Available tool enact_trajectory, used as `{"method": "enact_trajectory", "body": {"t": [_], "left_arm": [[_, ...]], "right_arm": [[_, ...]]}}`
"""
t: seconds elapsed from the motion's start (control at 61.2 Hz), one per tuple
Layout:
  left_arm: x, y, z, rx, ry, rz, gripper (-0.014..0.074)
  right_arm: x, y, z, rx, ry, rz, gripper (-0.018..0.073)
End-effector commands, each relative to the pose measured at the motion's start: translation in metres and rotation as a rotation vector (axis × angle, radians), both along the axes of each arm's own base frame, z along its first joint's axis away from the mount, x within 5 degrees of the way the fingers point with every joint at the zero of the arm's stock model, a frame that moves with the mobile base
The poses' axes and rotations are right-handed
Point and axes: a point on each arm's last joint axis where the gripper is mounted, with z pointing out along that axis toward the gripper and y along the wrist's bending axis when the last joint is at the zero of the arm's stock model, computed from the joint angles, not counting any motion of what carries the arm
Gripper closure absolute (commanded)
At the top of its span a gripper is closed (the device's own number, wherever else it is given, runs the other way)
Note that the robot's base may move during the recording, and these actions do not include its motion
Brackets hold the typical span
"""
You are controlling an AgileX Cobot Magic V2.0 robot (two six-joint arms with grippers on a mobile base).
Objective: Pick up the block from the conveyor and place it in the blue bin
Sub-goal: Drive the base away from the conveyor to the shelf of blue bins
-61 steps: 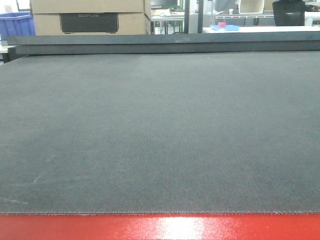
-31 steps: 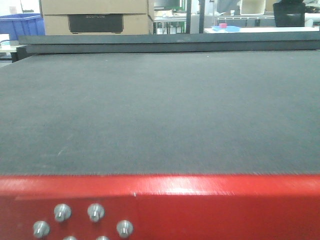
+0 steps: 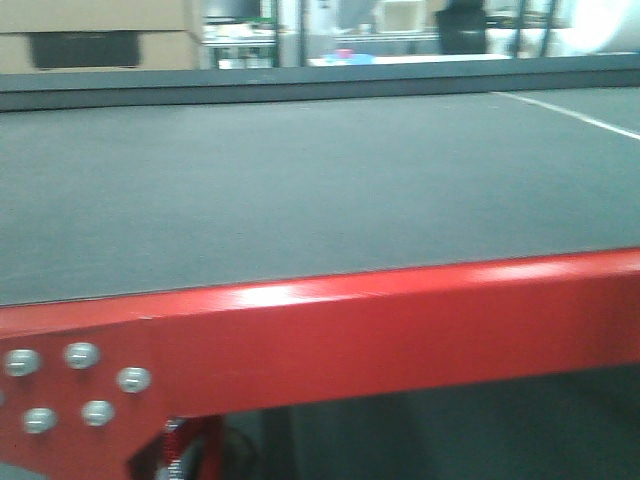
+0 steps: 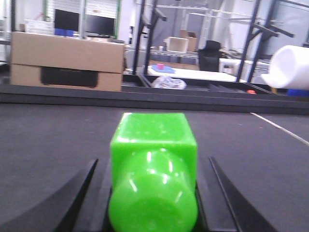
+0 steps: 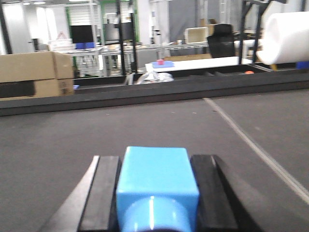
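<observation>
The block point(image 5: 157, 181), bright blue and glossy, sits between the black fingers point(image 5: 105, 191) of my right gripper point(image 5: 154, 164), which is shut on it just above the conveyor point(image 5: 58, 130). My left gripper point(image 4: 153, 166) is shut on a bright green block point(image 4: 153, 145) over the same dark belt point(image 4: 48, 135). In the front view the conveyor point(image 3: 300, 180) spreads wide behind its glossy red frame edge point(image 3: 400, 320); neither gripper shows there. The blue bin is out of view.
A cardboard box point(image 4: 67, 60) stands beyond the belt's far rail at the left. A white foam roll point(image 4: 289, 65) lies at the far right. A white line point(image 3: 570, 112) crosses the belt's right side. A pink block on a blue tray point(image 5: 161, 63) rests on a distant table.
The front view has pulled back and swung right: the red frame has climbed in the picture, its bolts and underside now show, and the blue bin at the far left has left the view.
</observation>
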Motion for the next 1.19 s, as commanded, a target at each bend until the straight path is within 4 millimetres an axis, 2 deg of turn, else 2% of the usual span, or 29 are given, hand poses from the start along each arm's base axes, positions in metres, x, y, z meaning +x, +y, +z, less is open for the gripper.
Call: {"method": "enact_trajectory", "body": {"t": [0.0, 1.177], "left_arm": [[-0.0013, -0.0001, 0.0021, 0.001, -0.023, -0.004, 0.0707], [-0.0013, -0.0001, 0.0021, 0.001, -0.023, -0.004, 0.0707]], "right_arm": [[-0.0006, -0.0002, 0.0017, -0.008, -0.027, -0.002, 0.0721], [-0.0006, -0.0002, 0.0017, -0.008, -0.027, -0.002, 0.0721]]}}
